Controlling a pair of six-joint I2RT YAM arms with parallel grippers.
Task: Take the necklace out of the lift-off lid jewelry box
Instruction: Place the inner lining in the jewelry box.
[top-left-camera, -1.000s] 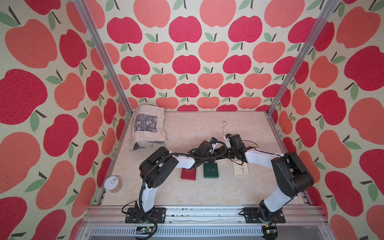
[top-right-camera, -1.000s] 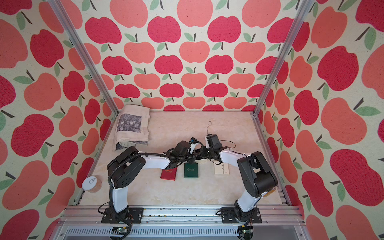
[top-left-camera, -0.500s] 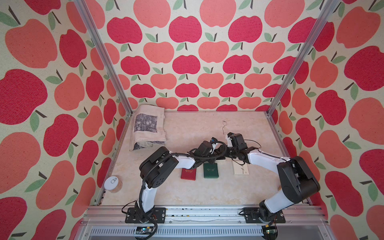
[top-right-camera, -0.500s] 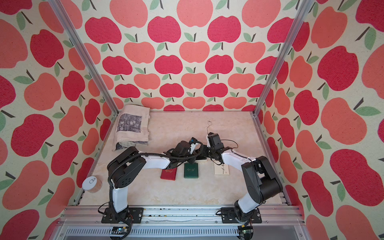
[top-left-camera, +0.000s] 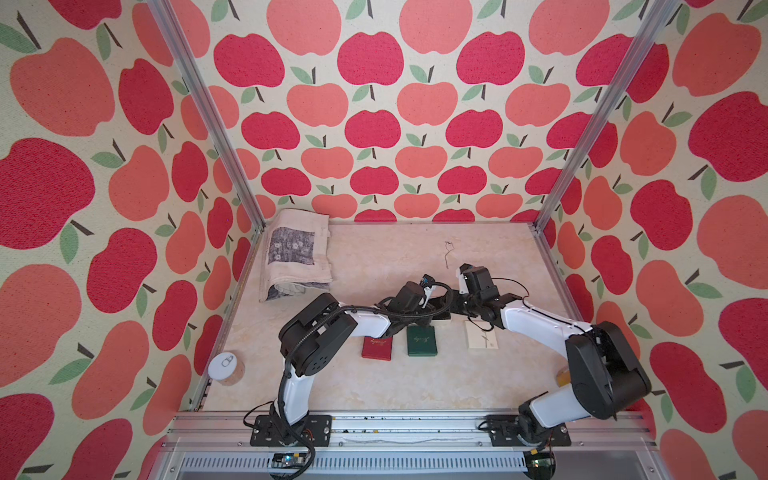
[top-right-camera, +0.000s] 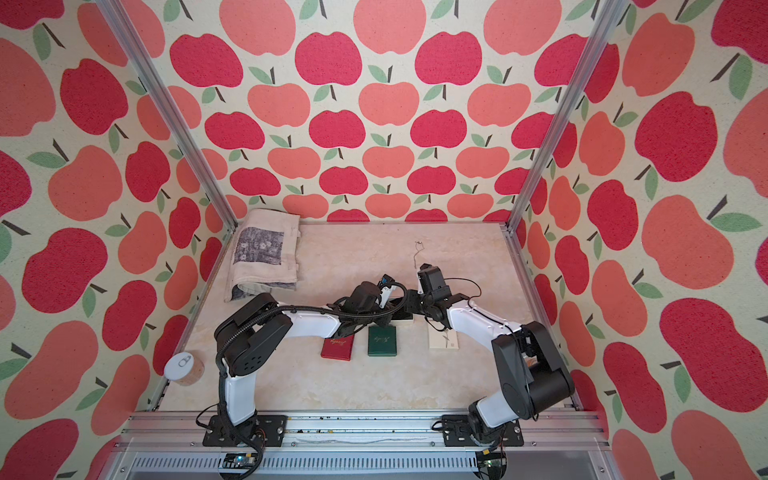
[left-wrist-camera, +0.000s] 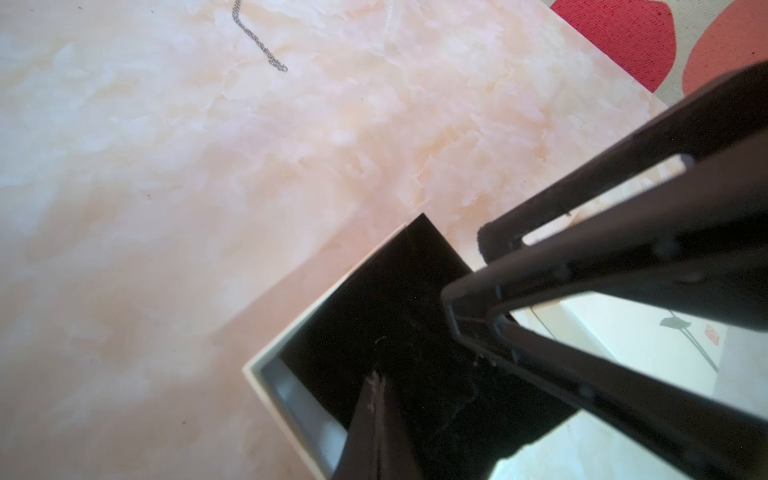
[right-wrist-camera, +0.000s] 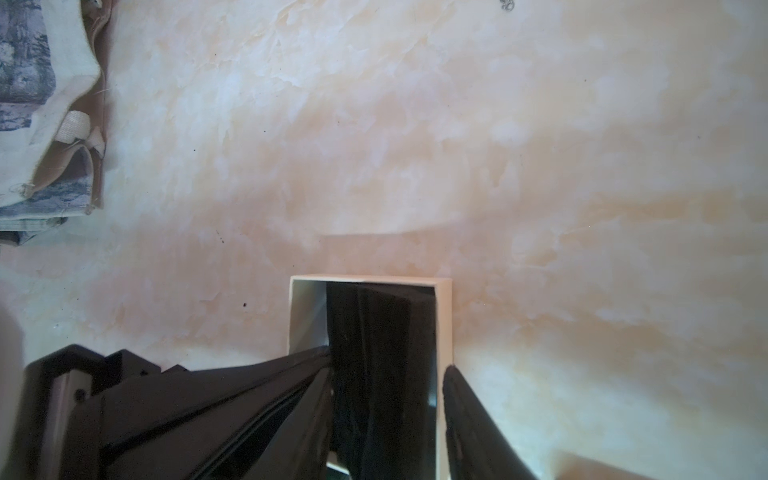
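1. Marble bench: necklace lies out, well apart from box.
2. Left claw shut inside box, right claw half-open astride its wall; neither visibly holds anything.

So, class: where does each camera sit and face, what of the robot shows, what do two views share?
Top views: high behind the robot, looking down at the table; left arm and right arm show.
Left wrist: on the left arm, looking into the box; left gripper and right gripper show.
Right wrist: on the right arm, looking over the box; its finger and the left gripper show.
Both wrist views share the box.
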